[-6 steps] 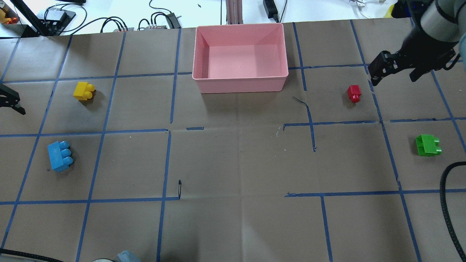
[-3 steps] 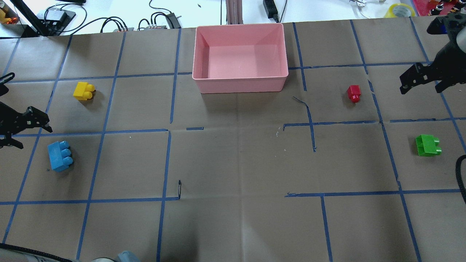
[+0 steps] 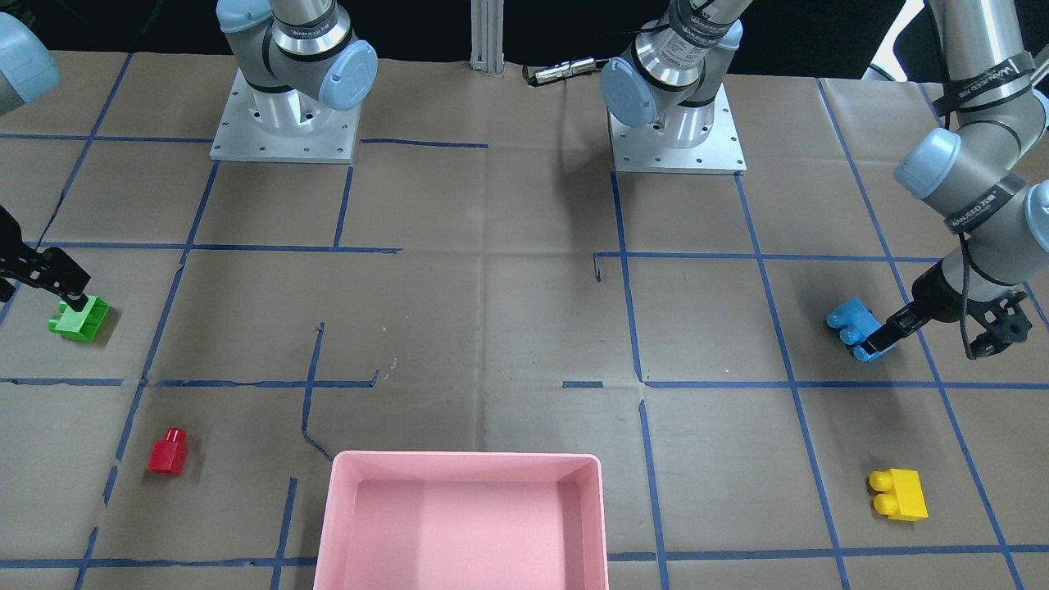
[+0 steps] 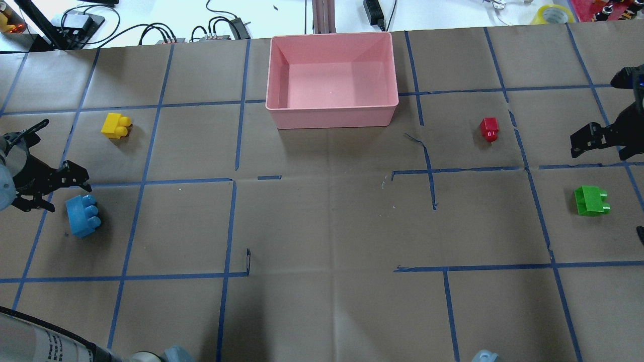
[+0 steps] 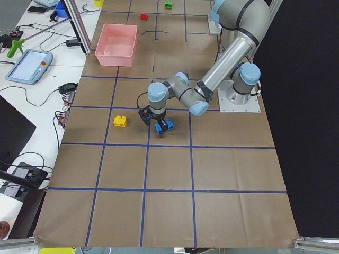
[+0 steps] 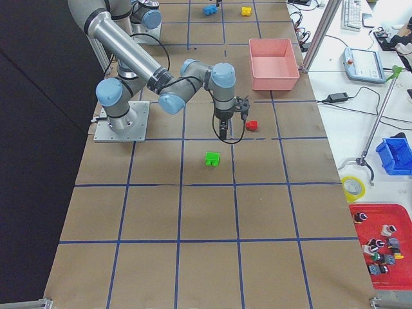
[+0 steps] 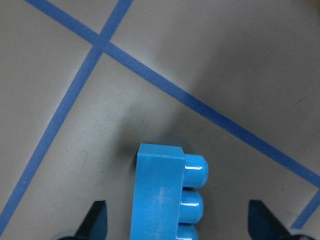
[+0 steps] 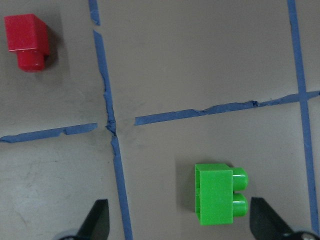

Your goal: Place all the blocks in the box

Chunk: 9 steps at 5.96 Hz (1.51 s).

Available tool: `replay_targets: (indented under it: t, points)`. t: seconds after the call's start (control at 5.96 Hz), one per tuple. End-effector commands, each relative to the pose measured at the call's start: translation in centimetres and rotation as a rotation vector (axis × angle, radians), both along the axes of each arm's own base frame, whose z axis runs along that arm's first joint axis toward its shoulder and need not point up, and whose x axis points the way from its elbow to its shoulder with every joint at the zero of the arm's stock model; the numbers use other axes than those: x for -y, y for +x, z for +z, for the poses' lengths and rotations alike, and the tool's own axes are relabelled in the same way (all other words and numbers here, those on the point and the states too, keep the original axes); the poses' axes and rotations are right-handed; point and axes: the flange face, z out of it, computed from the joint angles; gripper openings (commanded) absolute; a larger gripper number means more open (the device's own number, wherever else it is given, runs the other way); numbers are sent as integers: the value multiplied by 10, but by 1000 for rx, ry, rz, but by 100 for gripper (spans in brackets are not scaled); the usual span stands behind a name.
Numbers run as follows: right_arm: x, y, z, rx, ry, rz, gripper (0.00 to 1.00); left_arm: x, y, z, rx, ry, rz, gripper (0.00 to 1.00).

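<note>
- Step in hand, as I judge it: the reach for the first picks. The pink box [image 4: 332,116], at the middle of the table's [image 4: 327,226] far edge, holds nothing, and all four bricks lie on the table.
- The left hand [image 7: 180,222] is spread wide, with the blue brick [image 7: 159,195] between its fingers, nearer one of them, close to the table's left end.
- The right hand [image 8: 181,220] is also spread. It hovers over the green brick [image 8: 215,195] near the right end, and the brick sits off-centre toward one finger.
- The yellow brick [image 4: 114,124] waits near the far-left corner. The red brick [image 4: 488,128] lies between the box and the right end.
- Next move, by my reckoning: centre each hand over its brick, lower it, close on the flat sides rather than the studs, then carry the brick to the box.
- Writing: the black bands on the arms [image 3: 975,211] bear white lettering too small to read with confidence. I see none on the bricks or the box.
</note>
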Motion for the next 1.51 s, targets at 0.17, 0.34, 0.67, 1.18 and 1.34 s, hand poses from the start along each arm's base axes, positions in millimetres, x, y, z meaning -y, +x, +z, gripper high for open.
replay_targets:
  t: [0.17, 0.34, 0.67, 1.18, 1.34]
  points:
    - [-2, -35, -53, 36, 37, -62, 100, -2, -4, -25, -32, 28, -7, 99]
    - [2, -42, -62, 9, 10, -57, 100, -3, -5, -29, -28, 29, -7, 99]
    - [-10, -41, -80, 21, 37, -63, 99, -4, -5, -30, -27, 34, -7, 91]
    - [-25, -56, -98, 26, 51, 18, 99, -5, -4, -30, -25, 36, -9, 57]
    - [-25, -57, -103, 30, 60, 36, 99, -5, -4, -30, -30, 42, -7, 48]
